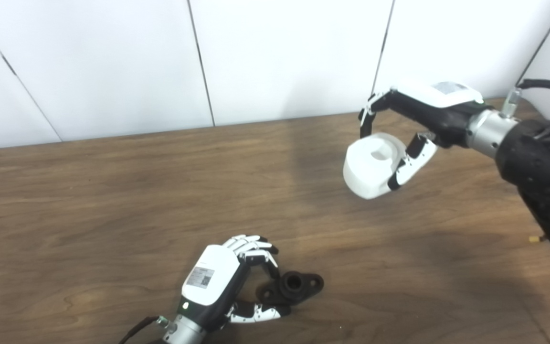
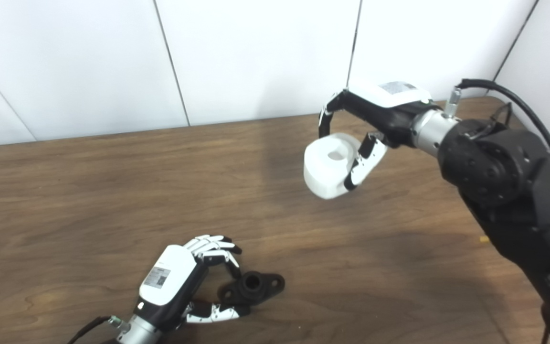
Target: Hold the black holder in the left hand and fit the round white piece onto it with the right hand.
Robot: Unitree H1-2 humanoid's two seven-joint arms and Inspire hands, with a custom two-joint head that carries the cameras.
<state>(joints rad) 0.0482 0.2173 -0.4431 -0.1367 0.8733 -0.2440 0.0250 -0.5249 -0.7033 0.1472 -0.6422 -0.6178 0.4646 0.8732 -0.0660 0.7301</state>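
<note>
The black holder point(image 1: 293, 286) lies flat on the wooden table point(image 1: 112, 200) near the front edge, its round socket facing up. My left hand point(image 1: 222, 279) is curled around the holder's left end, fingers behind it and thumb in front. My right hand point(image 1: 413, 129) is shut on the round white piece point(image 1: 370, 167) and holds it in the air above the table at the far right, well away from the holder. The piece has a round hollow in its top face.
White wall panels point(image 1: 280, 57) stand behind the table's far edge. A small yellow bit point(image 1: 534, 239) lies on the table by my right arm. A black cable point(image 2: 518, 105) runs along the right arm.
</note>
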